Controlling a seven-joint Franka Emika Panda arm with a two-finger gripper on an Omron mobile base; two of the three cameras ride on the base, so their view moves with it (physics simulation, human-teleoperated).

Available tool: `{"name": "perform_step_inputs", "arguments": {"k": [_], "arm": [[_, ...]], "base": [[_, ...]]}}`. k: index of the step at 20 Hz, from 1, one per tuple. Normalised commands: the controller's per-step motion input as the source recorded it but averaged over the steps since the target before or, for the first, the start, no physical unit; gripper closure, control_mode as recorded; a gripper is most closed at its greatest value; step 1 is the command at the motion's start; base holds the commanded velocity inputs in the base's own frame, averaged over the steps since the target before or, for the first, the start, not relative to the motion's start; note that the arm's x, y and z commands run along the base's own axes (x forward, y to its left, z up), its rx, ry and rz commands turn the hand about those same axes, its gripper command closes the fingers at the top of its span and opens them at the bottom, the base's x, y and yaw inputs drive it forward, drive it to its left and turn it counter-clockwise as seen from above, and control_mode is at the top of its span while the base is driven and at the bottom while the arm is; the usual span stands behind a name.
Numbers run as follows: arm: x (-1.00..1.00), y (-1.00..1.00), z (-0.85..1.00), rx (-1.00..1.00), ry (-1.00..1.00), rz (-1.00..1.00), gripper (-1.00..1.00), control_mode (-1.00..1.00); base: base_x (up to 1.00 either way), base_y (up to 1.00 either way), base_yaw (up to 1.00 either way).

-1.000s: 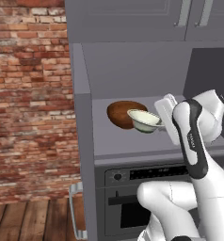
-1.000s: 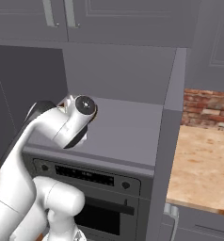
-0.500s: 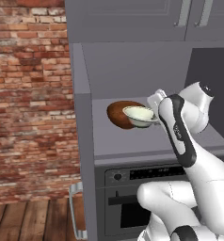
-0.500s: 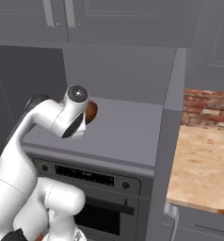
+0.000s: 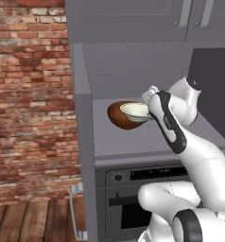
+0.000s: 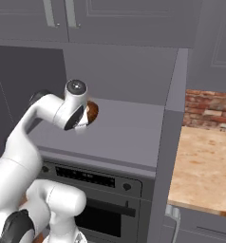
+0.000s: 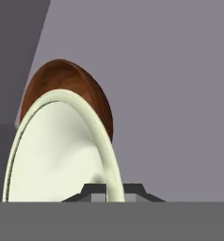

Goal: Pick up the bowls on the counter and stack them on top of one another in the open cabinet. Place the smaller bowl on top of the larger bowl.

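You're facing a red brick wall on the left and the open cabinet, its grey shelf above a built-in oven. On that shelf sits the larger bowl, dark brown. Over its right side hangs the smaller bowl, its cream inside bare, with its rim pinched by the clenched jaws of the gripper. From the right, your arm hides all but a sliver of the brown bowl. The table lies far right. The oven panel's marks are unreadable.
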Motion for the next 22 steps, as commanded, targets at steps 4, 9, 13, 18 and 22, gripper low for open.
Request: {"name": "perform_step_inputs", "arguments": {"k": [4, 9, 13, 18, 22], "arm": [[0.43, 0.08, 0.00, -0.07, 0.00, -0.01, 1.00, -1.00], [0.44, 0.13, -0.01, -0.07, 0.00, 0.00, 1.00, -1.00], [0.38, 0.12, -0.07, -0.07, -0.01, 0.00, 1.00, -1.00], [0.34, 0.10, -0.12, -0.05, 0.00, 0.00, 1.00, -1.00], [0.27, 0.07, -0.13, -0.05, 0.00, 0.00, 1.00, -1.00]], "base": [[0.00, 0.00, 0.00], [0.00, 0.00, 0.00], [0.00, 0.00, 0.00], [0.00, 0.00, 0.00], [0.00, 0.00, 0.00]]}}
